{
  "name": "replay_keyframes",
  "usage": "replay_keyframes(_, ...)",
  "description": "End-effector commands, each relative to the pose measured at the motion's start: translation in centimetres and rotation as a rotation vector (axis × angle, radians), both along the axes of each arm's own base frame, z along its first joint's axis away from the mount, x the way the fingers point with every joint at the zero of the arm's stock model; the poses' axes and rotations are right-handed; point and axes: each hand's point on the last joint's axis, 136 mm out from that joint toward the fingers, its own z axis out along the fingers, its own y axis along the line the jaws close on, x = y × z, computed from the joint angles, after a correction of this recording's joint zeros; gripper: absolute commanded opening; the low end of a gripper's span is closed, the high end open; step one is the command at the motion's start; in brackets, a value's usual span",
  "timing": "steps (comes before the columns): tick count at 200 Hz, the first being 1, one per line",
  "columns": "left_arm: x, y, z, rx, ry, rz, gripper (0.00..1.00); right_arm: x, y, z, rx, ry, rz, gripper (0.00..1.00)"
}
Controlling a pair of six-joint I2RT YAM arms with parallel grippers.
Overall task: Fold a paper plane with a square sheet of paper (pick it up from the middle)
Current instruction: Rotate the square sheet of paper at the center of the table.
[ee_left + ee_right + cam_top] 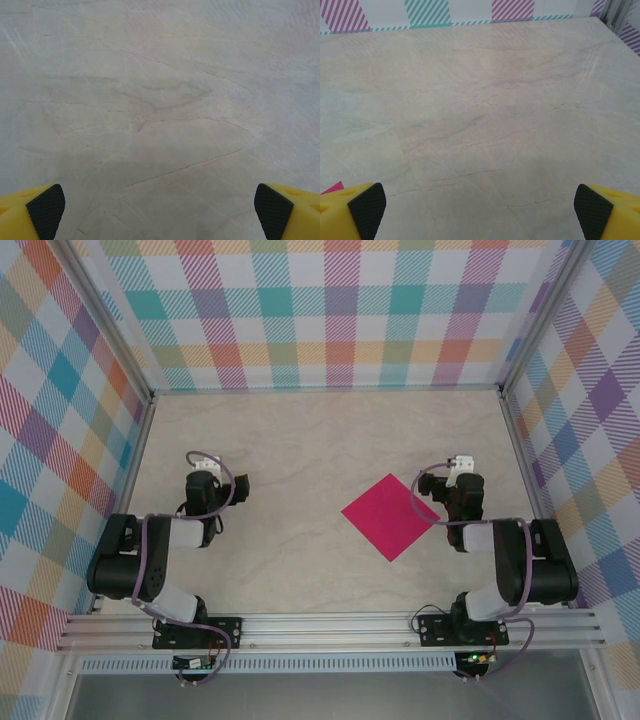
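Step in hand: initial pick-up. We judge that folding has not begun, since the square sheet of paper (390, 517) lies flat on the tabletop (300, 440) with no crease visible.

Location: the sheet sits right of the tabletop's middle, nearer the right edge than the left and roughly midway between the far and near edges. Its right corner lies just beside the right arm.

Orientation: the sheet is turned as a diamond, with one corner toward each edge of the tabletop. Being square, it has no long axis. Its diagonals run far-to-near and left-to-right.

Grippers: the left gripper (160, 212) is spread wide over bare surface, well apart from the sheet. The right gripper (480, 212) is likewise spread wide and holds nothing. A pink tip of the sheet shows beside its left finger (367, 207) in the right wrist view.

Next move: we expect the right gripper must shift left over the sheet's middle, then descend and pinch. Thin flat paper offers little to grip, so the fingers will likely need to bunch it upward.
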Motion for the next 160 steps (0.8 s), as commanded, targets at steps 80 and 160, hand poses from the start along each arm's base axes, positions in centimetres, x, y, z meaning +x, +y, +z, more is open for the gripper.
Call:
replay_keyframes(80, -2.6, 0.8, 7.3, -0.309, 0.189, 0.233, 1.0, -4.6, 0.7, 7.4, 0.358, 0.36, -0.192, 1.0)
replay_keyframes(160, -6.2, -3.0, 9.8, -0.517, 0.311, 0.11, 1.0, -8.7, 11.5, 3.1, 0.631, 0.831, -0.042, 1.0)
